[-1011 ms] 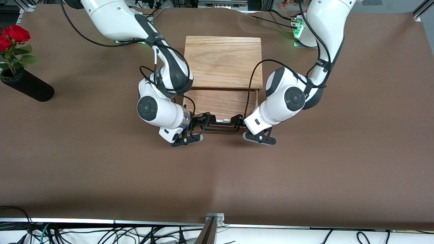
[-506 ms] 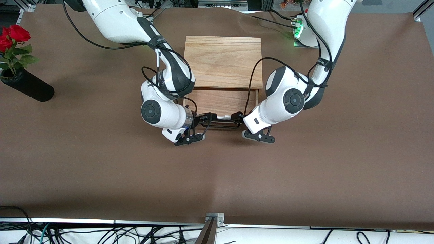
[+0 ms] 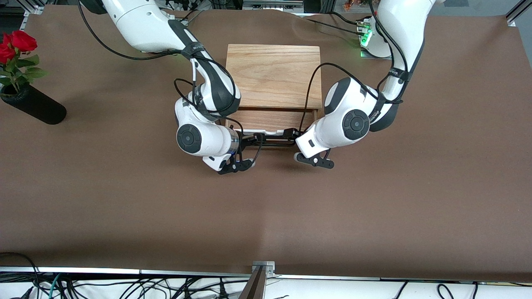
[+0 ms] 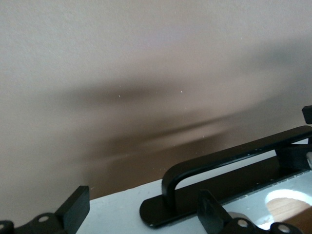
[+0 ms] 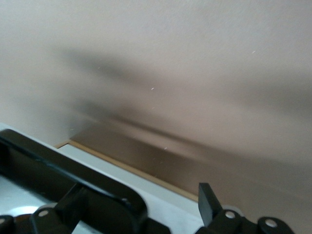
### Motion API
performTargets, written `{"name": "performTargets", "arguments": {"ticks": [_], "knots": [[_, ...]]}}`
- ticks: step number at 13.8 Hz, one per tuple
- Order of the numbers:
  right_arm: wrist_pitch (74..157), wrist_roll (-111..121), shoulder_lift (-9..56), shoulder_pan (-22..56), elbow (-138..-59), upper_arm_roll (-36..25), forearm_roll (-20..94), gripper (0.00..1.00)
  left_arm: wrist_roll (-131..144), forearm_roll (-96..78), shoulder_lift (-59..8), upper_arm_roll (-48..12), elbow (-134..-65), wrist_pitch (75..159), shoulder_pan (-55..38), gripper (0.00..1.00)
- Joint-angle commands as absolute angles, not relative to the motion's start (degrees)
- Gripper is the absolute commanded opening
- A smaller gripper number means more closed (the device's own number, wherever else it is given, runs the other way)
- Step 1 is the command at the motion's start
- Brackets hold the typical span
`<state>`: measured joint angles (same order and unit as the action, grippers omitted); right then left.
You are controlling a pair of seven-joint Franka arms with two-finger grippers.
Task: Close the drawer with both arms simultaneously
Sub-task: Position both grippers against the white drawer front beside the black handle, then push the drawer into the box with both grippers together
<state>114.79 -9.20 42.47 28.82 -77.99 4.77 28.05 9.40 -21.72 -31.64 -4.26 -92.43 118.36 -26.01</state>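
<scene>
The drawer (image 3: 269, 119) stands partly open from the light wooden box (image 3: 274, 74), with a narrow strip of its tray showing. Its white front panel (image 3: 272, 133) and black bar handle (image 3: 274, 143) face the front camera. My left gripper (image 3: 292, 134) is at the handle's end toward the left arm. My right gripper (image 3: 249, 140) is at the other end. In the left wrist view my left gripper (image 4: 141, 217) is open, its fingers (image 4: 73, 212) astride the handle's (image 4: 234, 156) end at the panel (image 4: 112, 214). In the right wrist view my right gripper (image 5: 141, 207) is open at the handle (image 5: 58, 168) and panel (image 5: 163, 200).
A black vase with red roses (image 3: 33, 106) lies toward the right arm's end of the table. A green-lit box (image 3: 365, 39) sits by the left arm's base. Brown cloth (image 3: 266, 216) covers the table between the drawer and the front camera.
The drawer has slid farther into the box, so less of its tray shows. Both grippers have moved with its front panel toward the box.
</scene>
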Motion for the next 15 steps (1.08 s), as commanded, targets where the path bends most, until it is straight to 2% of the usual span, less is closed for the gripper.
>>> {"name": "performTargets", "arguments": {"ticks": [1, 15], "knots": [[111.1, -9.5, 42.1, 28.8, -76.8, 4.6, 31.0, 1.00, 10.7, -23.4, -30.0, -4.2, -93.8, 116.3, -26.8, 1.00], [102.4, -10.2, 42.1, 29.0, -77.4, 4.6, 31.0, 1.00, 20.6, -23.4, -29.1, -7.2, -94.6, 111.8, -26.9, 1.00]]}}
